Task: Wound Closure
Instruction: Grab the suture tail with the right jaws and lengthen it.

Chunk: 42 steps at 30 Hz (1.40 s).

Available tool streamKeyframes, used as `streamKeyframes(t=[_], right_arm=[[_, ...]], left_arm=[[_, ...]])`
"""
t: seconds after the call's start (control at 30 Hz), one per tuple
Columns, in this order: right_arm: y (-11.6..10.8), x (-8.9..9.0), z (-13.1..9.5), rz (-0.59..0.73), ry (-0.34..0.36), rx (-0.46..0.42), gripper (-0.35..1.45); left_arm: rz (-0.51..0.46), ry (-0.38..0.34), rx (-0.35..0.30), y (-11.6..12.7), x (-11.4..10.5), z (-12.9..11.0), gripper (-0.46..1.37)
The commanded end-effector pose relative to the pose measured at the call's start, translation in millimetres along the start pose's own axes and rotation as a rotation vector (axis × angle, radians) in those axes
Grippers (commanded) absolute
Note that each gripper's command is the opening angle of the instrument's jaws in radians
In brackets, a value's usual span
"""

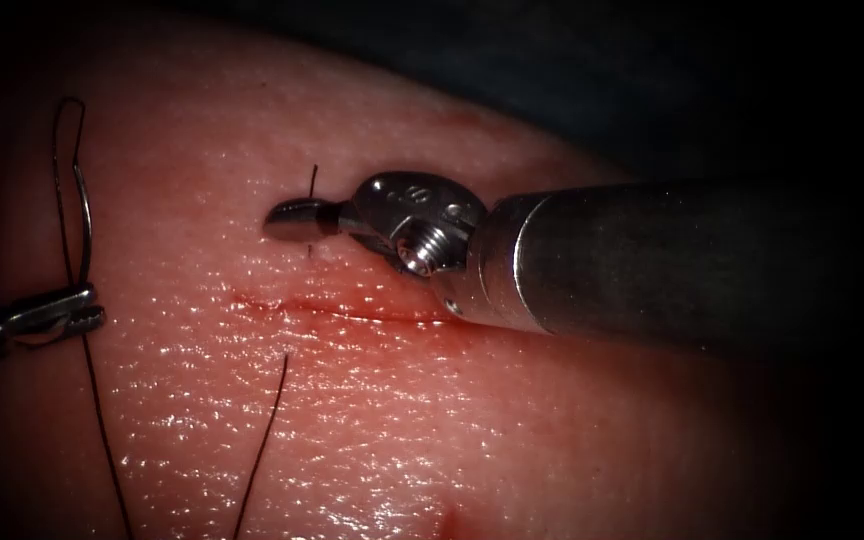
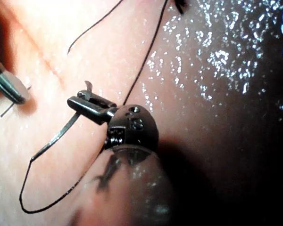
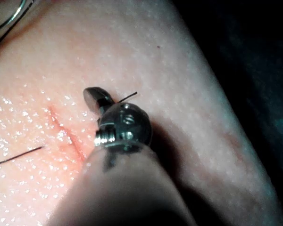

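The left tool [image 1: 57, 312] clamps the thin curved steel needle [image 1: 82, 215], standing upright clear of glistening tissue [image 1: 432, 440]; the right tool [image 1: 297, 218] pinches a short dark thread [image 1: 313, 180] above the cut [image 1: 342, 310].

Your left silver needle driver [image 1: 57, 312] clamps the thin curved steel needle [image 1: 83, 215] at far left, clear of the glistening pink tissue [image 1: 472, 440]. Your right steel-jawed driver [image 1: 297, 219] grips the short dark thread end [image 1: 313, 205] above the thin red cut [image 1: 337, 308].

Dark vignetted edges, specular glare on wet tissue [image 1: 372, 440].
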Motion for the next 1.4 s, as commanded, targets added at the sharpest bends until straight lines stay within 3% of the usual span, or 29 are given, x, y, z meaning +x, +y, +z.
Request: streamKeyframes(t=[0.03, 0.37, 0.4, 0.63, 0.77, 0.83, 0.93, 1.17, 1.4], right_arm=[[0.0, 0.0, 0.0, 0.000, -0.001, -0.001, -0.35], [-0.2, 0.2, -0.1, 0.003, 0.006, 0.008, -0.34], [-0.3, 0.1, -0.2, 0.009, 0.006, 0.009, -0.23], [-0.8, -0.4, -0.8, 0.045, 0.026, 0.028, -0.03], [-0.9, -0.8, -1.4, 0.078, 0.045, 0.032, 0.30], [-0.8, -0.9, -1.8, 0.099, 0.069, 0.002, 0.88], [-0.7, -1.0, -2.2, 0.131, 0.112, -0.033, 1.13], [-0.5, -1.1, -2.7, 0.206, 0.146, -0.095, 1.29], [-0.3, -1.6, -3.5, 0.374, 0.181, -0.144, 1.28]], left_arm=[[0.000, 0.000, -0.004, 0.0, 0.1, 0.0, -0.35], [0.000, 0.000, -0.004, 0.0, 0.1, 0.0, -0.35], [0.000, 0.000, -0.004, 0.0, 0.1, 0.0, -0.35], [0.000, 0.000, -0.004, 0.0, 0.1, 0.0, -0.35], [0.000, 0.001, -0.004, 0.0, 0.0, 0.0, -0.35], [0.000, 0.001, -0.004, 0.0, 0.1, 0.0, -0.35], [0.000, 0.001, -0.004, 0.0, 0.0, 0.0, -0.35], [0.000, 0.001, -0.004, 0.0, 0.0, 0.0, -0.35], [0.001, 0.001, -0.001, 0.1, 0.0, 0.1, -0.35]])
